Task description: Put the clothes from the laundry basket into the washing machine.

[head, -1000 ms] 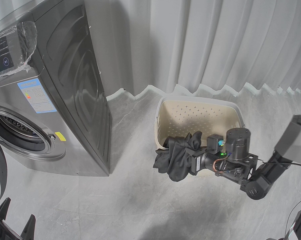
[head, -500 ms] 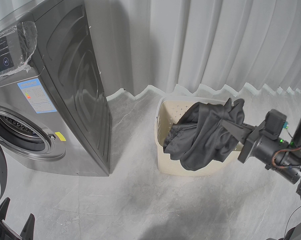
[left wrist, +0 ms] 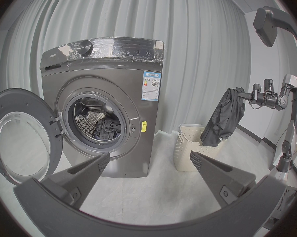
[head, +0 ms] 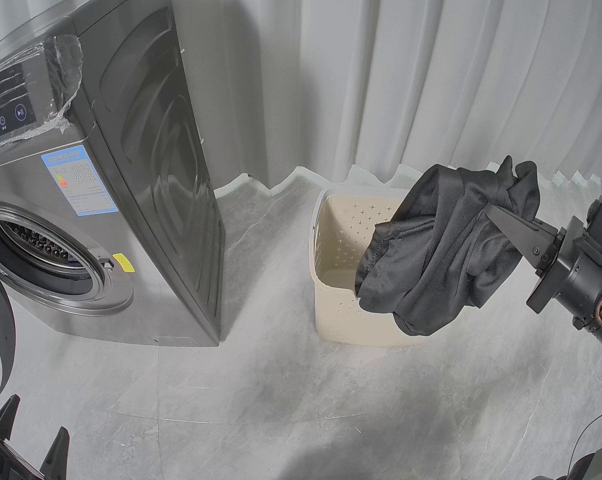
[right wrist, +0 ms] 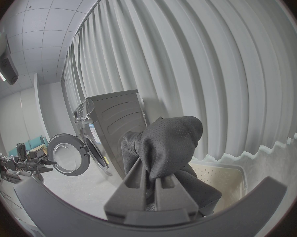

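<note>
- Your right gripper [head: 496, 212] is clenched on a dark grey garment [head: 441, 248], with both fingers pinched tight on a bunched fold at the cloth's top
- You are holding that garment up in the air over the cream laundry basket [head: 329, 301]; it hangs in loose folds and its lowest edge dangles at the basket's right side
- From these views you cannot tell whether that lowest edge touches the basket's rim or hangs just clear of it
- Past the hanging cloth you cannot tell what lies at the basket's bottom
- The basket stands upright on the grey floor [head: 268, 381], to the right of the washing machine [head: 148, 168] and apart from it, with the white curtain [head: 414, 68] close behind both
- The machine's round door [left wrist: 22, 135] is swung wide open on the side away from the basket
- Inside the drum [left wrist: 86, 116] lies another dark piece of clothing [left wrist: 107, 129]
- Your left gripper [left wrist: 148, 154] is released, its two fingers spread wide apart; it sits low in front of the machine's opening, well apart from the basket and the held garment
</note>
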Robot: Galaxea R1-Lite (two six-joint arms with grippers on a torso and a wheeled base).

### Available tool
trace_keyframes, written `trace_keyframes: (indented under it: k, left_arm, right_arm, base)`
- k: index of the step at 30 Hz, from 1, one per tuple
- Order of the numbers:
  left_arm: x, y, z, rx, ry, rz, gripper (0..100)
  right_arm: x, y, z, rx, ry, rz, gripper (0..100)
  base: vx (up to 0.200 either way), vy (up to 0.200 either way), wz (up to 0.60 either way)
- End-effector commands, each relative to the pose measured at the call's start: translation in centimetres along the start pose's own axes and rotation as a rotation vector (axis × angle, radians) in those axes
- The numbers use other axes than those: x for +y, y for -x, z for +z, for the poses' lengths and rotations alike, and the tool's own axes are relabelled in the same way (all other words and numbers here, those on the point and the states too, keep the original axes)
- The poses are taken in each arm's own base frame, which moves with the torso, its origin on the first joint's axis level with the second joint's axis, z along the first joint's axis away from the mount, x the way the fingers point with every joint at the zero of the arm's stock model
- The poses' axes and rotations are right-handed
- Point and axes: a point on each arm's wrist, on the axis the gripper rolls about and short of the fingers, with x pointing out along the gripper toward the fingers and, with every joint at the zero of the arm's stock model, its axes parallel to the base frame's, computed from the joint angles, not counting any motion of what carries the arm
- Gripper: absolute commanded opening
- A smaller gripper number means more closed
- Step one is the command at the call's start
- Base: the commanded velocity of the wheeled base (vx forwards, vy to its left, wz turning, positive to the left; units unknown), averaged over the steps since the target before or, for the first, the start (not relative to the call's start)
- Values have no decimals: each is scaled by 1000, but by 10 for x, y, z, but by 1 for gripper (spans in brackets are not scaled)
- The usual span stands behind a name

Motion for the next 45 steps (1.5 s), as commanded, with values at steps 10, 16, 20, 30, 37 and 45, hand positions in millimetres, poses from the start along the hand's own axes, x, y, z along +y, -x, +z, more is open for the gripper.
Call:
trace_keyframes:
  k: [10, 16, 20, 30, 37, 45]
  left_arm:
    - [0, 0, -5, 5, 5, -9, 100]
    - [0, 1, -5, 5, 10, -8, 100]
    - [0, 0, -5, 4, 16, 9, 100]
    - [3, 1, -11, 63, -56, 125, 100]
    - [3, 1, -11, 62, -65, 116, 100]
    - [3, 1, -11, 61, -58, 115, 100]
  right_arm:
    - [1, 7, -10, 41, 5, 22, 0]
    - [1, 8, -14, 58, 10, 32, 0]
    - [1, 7, -15, 60, 10, 34, 0]
    - [1, 7, -14, 58, 10, 34, 0]
    - [1, 6, -14, 55, 10, 34, 0]
    - [1, 5, -13, 52, 10, 34, 0]
  base:
    - [-100, 0, 0]
    - [0, 67, 0]
    - [0, 200, 0]
    - [0, 200, 0]
    - [0, 200, 0]
    - [0, 200, 0]
